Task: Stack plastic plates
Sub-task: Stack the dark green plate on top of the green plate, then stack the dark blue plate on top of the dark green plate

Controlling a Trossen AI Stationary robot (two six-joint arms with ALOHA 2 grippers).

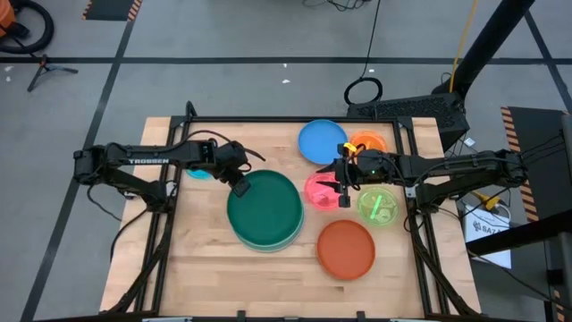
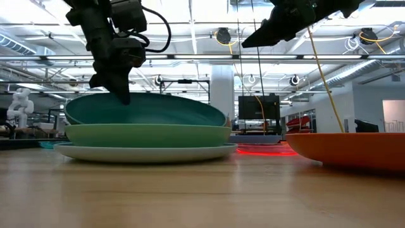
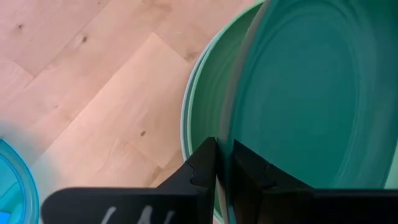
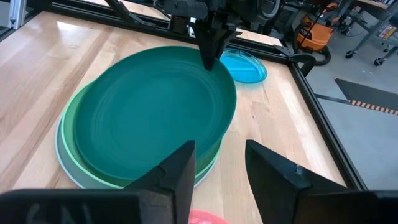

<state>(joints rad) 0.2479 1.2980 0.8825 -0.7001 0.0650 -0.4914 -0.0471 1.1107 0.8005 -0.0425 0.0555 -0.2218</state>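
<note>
Three large plates are stacked mid-table: the dark green plate [image 1: 268, 210] [image 2: 149, 109] lies on the light green plate [image 2: 149, 134], which rests on the pale blue plate [image 2: 145, 152]. My left gripper [image 1: 239, 186] [image 3: 224, 171] is shut on the dark green plate's rim. My right gripper [image 1: 342, 185] [image 4: 219, 167] is open and hovers over the small pink plate [image 1: 319, 190], touching nothing. The lime plate [image 1: 377, 206], orange-red plate [image 1: 346, 249], blue plate [image 1: 322, 141], orange plate [image 1: 369, 142] and cyan plate [image 1: 198, 172] lie flat on the table. My left gripper pinches the dark green plate's rim [image 3: 227, 146] on its far-left side, one finger inside the plate and one outside it. The fingers [image 2: 120, 88] come from above, pointing down. The plate sits slightly tilted in the light green plate, the held side a little higher.
A dark metal frame [image 1: 268, 120] edges the wooden table [image 1: 206, 268]. Bare wood lies along the near edge and at the near left. The small cyan plate sits close beside my left arm.
</note>
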